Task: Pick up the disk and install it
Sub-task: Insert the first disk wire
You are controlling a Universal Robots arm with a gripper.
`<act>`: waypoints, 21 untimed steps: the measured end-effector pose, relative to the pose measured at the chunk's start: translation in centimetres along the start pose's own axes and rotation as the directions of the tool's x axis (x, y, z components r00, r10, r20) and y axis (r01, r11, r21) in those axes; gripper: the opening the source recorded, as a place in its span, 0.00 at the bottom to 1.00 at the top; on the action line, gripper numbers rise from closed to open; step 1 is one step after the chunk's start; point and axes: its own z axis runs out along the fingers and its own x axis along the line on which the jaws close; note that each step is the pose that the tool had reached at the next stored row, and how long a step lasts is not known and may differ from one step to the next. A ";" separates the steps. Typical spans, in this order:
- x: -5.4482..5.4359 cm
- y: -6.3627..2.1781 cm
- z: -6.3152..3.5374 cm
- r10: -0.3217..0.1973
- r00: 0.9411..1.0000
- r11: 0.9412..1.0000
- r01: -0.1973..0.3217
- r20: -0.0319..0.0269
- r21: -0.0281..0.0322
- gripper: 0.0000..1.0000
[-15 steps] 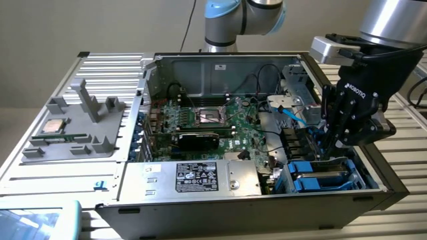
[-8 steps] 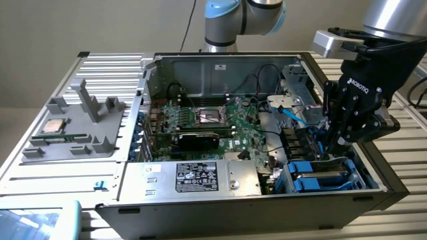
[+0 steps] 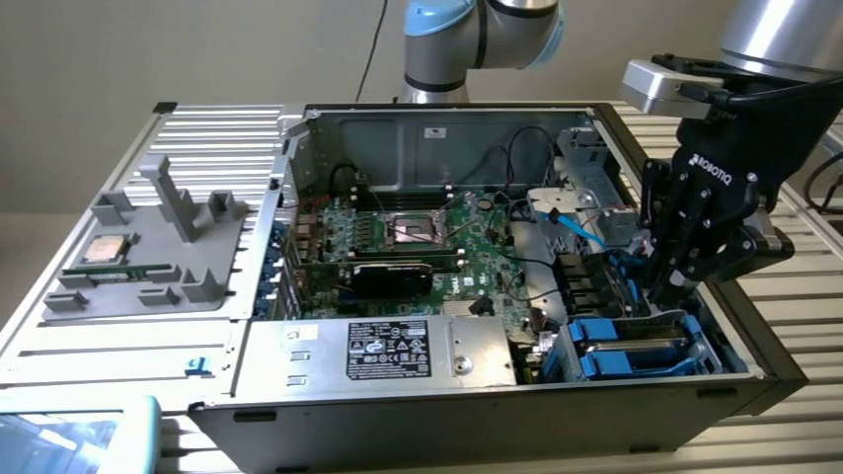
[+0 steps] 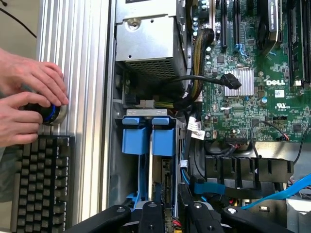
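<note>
Gripper (image 3: 665,289) hangs slightly tilted in the drive bay at the lower right of the exterior view, probably to clear the case (image 3: 461,425) wall and cables. The disk (image 3: 633,348) sits in its blue carrier in that bay, just under the gripper, and looks seated or close to it. Can't tell if the gripper is clamped on it or loose. Person's hands (image 4: 29,102) are on a knob (image 4: 51,112) by a keyboard (image 4: 41,184), likely steering.

A robotics lab. A robot arm (image 3: 455,39) stands by an opened Dell computer case (image 3: 395,138) on a slatted aluminium table (image 3: 791,326).
</note>
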 end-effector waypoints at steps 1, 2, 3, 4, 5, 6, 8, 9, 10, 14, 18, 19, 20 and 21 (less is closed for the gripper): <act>0.0 0.00 0.00 0.000 1.000 1.000 0.000 0.000 0.000 0.25; 0.0 0.00 0.01 0.000 1.000 1.000 0.000 0.000 0.000 0.25; 0.0 0.00 0.02 0.000 1.000 1.000 0.000 0.000 0.000 0.25; 0.0 -0.01 0.01 0.000 1.000 1.000 0.000 0.001 0.000 0.25; 0.0 -0.01 0.02 0.000 1.000 1.000 0.000 0.001 0.000 0.25; 0.0 -0.01 0.02 0.000 1.000 1.000 0.000 0.001 0.000 0.25; 0.0 -0.01 0.02 0.000 1.000 1.000 0.000 0.001 0.000 0.23; 0.0 -0.01 0.02 0.000 1.000 1.000 0.000 0.001 0.000 0.16; 0.0 -0.01 0.02 0.000 1.000 1.000 0.000 0.001 0.000 0.16; 0.0 -0.01 0.02 0.000 1.000 1.000 0.000 0.001 0.000 0.16; 0.0 -0.01 0.02 0.000 1.000 1.000 0.000 0.001 0.000 0.16; 0.0 -0.01 0.02 0.000 1.000 1.000 0.000 0.001 0.000 0.16; 0.0 -0.01 0.02 0.000 1.000 1.000 0.000 0.001 0.000 0.16; 0.0 -0.01 0.03 0.000 1.000 1.000 0.000 0.001 0.000 0.16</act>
